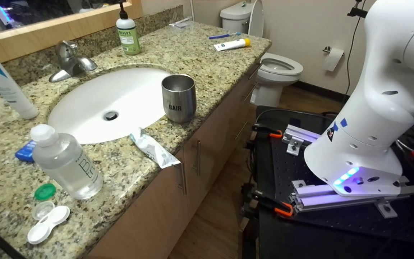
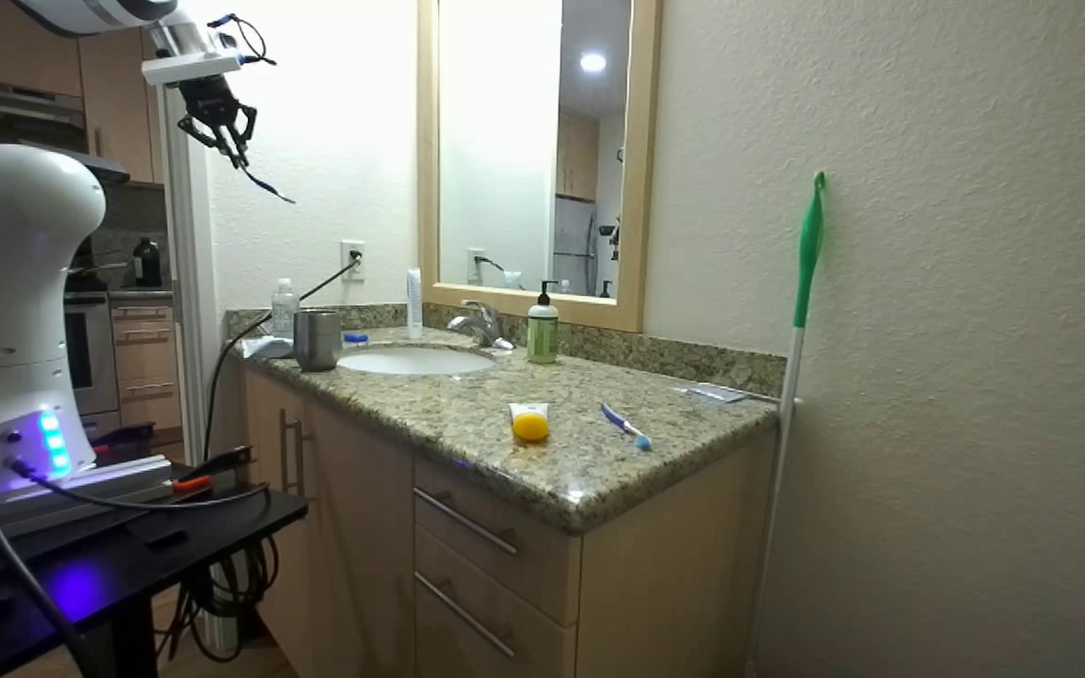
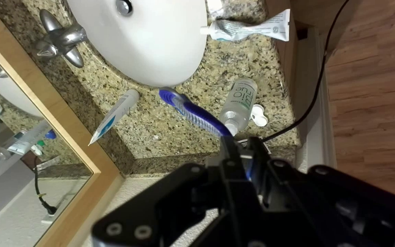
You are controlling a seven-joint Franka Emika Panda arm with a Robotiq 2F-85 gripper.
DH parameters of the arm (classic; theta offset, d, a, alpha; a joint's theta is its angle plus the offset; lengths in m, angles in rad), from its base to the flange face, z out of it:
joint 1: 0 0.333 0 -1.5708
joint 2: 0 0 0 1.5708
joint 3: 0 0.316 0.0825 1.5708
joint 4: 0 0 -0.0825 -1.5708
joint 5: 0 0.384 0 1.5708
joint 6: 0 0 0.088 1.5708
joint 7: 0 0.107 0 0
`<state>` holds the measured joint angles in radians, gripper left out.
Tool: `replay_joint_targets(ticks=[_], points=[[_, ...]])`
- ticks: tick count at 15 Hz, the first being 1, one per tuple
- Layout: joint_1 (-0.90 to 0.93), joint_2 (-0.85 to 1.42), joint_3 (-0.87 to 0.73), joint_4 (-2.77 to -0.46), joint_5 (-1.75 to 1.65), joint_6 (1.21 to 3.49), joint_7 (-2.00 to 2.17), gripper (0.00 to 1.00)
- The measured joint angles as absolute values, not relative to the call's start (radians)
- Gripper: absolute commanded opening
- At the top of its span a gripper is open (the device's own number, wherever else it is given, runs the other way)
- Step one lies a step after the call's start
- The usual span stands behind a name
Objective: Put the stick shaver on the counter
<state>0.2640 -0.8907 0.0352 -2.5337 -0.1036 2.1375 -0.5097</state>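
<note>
The stick shaver [image 3: 201, 114], slim and blue with a grey ribbed side, shows in the wrist view. My gripper [image 3: 242, 139] is shut on one end of it, and its other end sticks out past the fingertips. In an exterior view the gripper [image 2: 239, 162] is high in the air, with the shaver [image 2: 267, 185] pointing down and outward from its tips. The held end is partly hidden between the fingers. The speckled granite counter [image 1: 178, 50] is well below the gripper; it also shows in an exterior view [image 2: 467, 400] and the wrist view [image 3: 156, 132].
On the counter are a metal cup [image 1: 179, 100], a clear bottle [image 1: 68, 163], a crumpled tube [image 1: 155, 149], a white tube [image 1: 7, 84], a soap bottle [image 1: 128, 36], a toothpaste tube [image 1: 231, 45] and a toothbrush [image 1: 219, 36]. The white sink [image 1: 84, 104] has a faucet [image 1: 70, 63]. A mirror [image 2: 505, 141] is behind.
</note>
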Motion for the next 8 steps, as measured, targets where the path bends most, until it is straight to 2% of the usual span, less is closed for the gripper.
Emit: replay_joint_targets(ticks=[3,6,8], points=[[0.233,-0.836,0.019,-2.532,-0.144,2.258,-0.454,0.03],[0.173,-0.674,0.011,-2.489,-0.193,2.498,-0.385,0.03],[0.159,-0.547,0.013,-2.426,-0.194,2.571,-0.357,0.03]])
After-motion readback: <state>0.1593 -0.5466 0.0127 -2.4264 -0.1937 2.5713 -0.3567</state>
